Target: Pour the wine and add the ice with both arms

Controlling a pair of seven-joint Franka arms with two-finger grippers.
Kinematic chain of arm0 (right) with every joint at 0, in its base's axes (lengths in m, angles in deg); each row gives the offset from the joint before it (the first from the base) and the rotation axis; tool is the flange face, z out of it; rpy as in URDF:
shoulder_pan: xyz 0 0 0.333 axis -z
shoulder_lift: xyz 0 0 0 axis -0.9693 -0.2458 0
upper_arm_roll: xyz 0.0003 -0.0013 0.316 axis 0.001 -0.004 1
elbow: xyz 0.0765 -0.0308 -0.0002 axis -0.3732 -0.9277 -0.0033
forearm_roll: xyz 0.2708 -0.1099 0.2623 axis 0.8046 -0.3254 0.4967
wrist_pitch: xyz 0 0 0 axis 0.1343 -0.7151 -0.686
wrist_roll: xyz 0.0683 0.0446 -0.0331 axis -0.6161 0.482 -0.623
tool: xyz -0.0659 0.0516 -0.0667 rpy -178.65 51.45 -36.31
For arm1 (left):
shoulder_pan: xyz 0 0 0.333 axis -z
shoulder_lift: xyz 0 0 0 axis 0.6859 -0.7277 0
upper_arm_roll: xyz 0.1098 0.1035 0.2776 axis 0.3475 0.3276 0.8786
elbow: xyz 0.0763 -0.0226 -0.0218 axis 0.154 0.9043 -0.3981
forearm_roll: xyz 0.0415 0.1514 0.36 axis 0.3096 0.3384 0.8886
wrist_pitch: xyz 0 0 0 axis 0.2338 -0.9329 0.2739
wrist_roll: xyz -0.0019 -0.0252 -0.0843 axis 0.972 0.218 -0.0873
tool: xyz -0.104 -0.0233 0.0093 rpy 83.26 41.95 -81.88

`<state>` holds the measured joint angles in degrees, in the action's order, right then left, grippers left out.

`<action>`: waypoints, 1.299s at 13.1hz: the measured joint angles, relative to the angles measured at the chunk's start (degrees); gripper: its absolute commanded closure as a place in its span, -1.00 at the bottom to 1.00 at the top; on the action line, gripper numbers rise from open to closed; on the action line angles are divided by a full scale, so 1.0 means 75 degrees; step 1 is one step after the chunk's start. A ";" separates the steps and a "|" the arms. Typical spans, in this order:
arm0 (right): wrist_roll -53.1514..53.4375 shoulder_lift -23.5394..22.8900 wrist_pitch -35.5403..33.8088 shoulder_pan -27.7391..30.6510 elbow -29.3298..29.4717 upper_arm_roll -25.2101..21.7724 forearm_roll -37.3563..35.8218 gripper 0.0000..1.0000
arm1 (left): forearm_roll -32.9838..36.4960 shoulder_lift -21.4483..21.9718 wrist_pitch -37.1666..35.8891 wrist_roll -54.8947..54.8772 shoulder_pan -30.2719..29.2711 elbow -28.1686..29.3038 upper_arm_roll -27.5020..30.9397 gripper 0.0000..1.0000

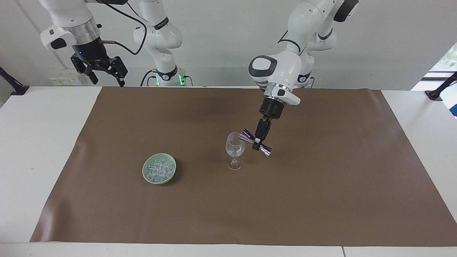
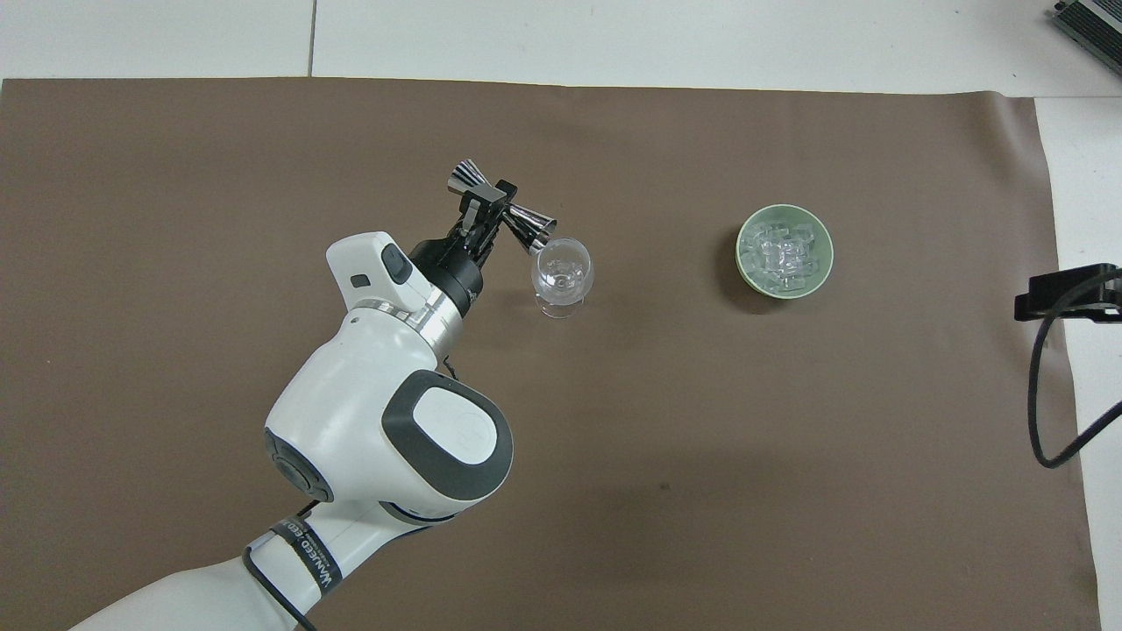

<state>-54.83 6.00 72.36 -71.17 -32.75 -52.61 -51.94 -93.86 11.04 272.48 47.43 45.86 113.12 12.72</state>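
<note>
Where ice (image 1: pixel 159 170) heaps, cubes indistinct.

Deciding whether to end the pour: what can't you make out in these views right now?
- Liquid in the wine glass: clear glass shows no level in either view.
- Jigger contents: its mouths face sideways; inside unseen.
- Right gripper: overhead view cuts it at the edge.
- Ice count: cubes too small, heaped in the green bowl.

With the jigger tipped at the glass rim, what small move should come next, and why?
Probably tip the jigger upright and lift it off the wine glass: the left tool holds it tilted with one cup at the rim. The open right tool waits high, and the ice lies untouched in its green bowl.
</note>
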 measured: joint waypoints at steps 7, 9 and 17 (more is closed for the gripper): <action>0.0000 -0.0096 0.1295 -0.0004 -0.1105 0.0028 0.0001 -1.00 | 0.0000 -0.0059 0.0000 -0.0002 0.0000 -0.0003 0.0000 1.00; 0.0003 -0.0219 0.1552 -0.0004 -0.1215 0.0028 0.0001 -1.00 | -0.0001 -0.0060 0.0001 -0.0014 -0.0002 -0.0008 -0.0002 1.00; 0.0370 -0.0971 0.2457 -0.0439 -0.1290 0.0062 0.0004 -1.00 | -0.0035 -0.0010 -0.0581 -0.0034 -0.0282 -0.0023 -0.0010 1.00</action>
<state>-52.06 -1.28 90.78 -74.47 -42.43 -52.14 -51.91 -94.12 10.96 268.12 47.18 43.74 112.95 12.65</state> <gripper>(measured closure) 0.000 0.784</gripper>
